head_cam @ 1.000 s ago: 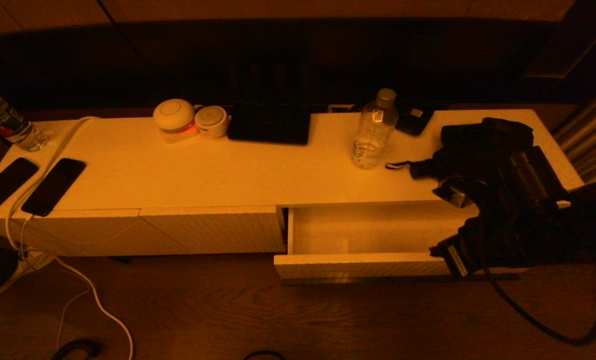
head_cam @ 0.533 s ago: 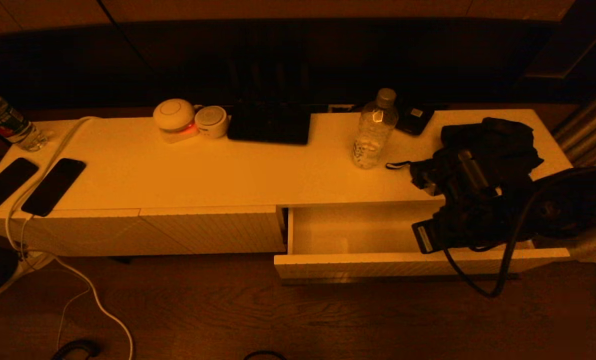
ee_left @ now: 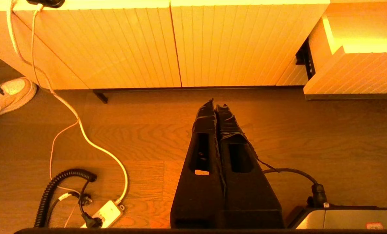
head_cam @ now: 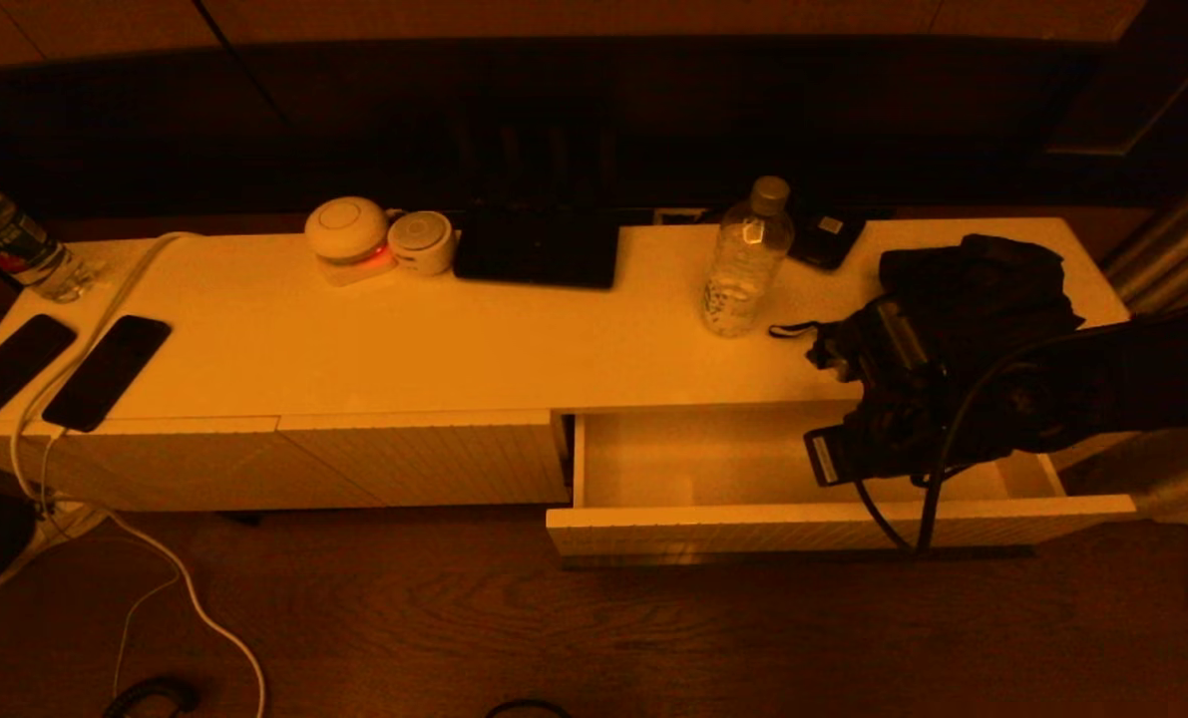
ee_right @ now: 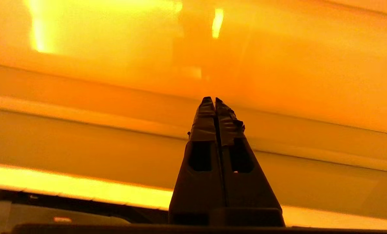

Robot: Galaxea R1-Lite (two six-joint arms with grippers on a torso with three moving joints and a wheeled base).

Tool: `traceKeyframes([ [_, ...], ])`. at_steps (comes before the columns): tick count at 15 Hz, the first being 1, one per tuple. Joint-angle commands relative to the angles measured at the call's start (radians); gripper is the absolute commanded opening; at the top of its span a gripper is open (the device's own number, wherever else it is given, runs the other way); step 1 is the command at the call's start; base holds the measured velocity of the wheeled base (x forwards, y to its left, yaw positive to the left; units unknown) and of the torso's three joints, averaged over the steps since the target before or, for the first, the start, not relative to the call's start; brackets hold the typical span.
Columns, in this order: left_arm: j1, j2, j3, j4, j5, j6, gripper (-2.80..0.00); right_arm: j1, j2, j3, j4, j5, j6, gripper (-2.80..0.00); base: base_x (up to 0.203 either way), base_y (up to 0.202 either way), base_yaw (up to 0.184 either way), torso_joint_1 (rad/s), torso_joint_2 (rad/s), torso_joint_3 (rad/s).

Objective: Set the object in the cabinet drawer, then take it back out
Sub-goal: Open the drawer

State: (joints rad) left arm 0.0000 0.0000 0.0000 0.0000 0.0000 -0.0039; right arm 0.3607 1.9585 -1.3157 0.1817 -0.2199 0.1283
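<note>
The cabinet drawer (head_cam: 753, 527) stands pulled out at the cabinet's right, and the part of its pale inside that shows is bare. My right arm (head_cam: 913, 419) reaches in from the right over the drawer's right part and hides the inside there. The right gripper (ee_right: 215, 99) is shut, nothing between its fingers, pale surfaces close before it. My left gripper (ee_left: 216, 104) hangs shut and empty over the wooden floor, in front of the closed ribbed panels, with the drawer (ee_left: 355, 71) off to its side. I cannot tell which thing is the object.
On the cabinet top (head_cam: 454, 349) stand a clear water bottle (head_cam: 748, 261), a black bag (head_cam: 973, 271) at the right, a dark tablet (head_cam: 539, 247), two round white devices (head_cam: 349, 234) and two phones (head_cam: 105, 371). Cables (ee_left: 83, 136) and a power strip (ee_left: 104, 213) lie on the floor.
My right arm has swung left and closer to the cabinet, over the open drawer's right part. The drawer's right front end now shows. The gripper stayed shut.
</note>
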Motion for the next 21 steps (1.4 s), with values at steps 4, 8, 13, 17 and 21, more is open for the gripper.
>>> traceKeyframes([
  [4,0.000,0.000,0.000,0.000,0.000,-0.001,-2.80,-0.003,0.022,0.008,0.002,-0.002,0.001,-2.80,0.000,0.000,0.000,0.000,0.00,0.000],
  [8,0.000,0.000,0.000,0.000,0.000,-0.001,-2.80,-0.002,0.021,0.010,0.122,-0.004,0.025,-2.80,0.000,0.000,0.000,0.000,0.00,0.000],
  [13,0.000,0.000,0.000,0.000,0.000,-0.001,-2.80,0.004,0.018,0.026,0.195,-0.004,0.068,-2.80,0.000,0.000,0.000,0.000,0.00,0.000],
  [17,0.000,0.000,0.000,0.000,0.000,-0.001,-2.80,0.014,0.017,0.030,0.300,-0.001,0.129,-2.80,0.000,0.000,0.000,0.000,0.00,0.000],
  [21,0.000,0.000,0.000,0.000,0.000,-0.001,-2.80,0.027,0.014,0.082,0.335,0.006,0.151,-2.80,0.000,0.000,0.000,0.000,0.00,0.000],
])
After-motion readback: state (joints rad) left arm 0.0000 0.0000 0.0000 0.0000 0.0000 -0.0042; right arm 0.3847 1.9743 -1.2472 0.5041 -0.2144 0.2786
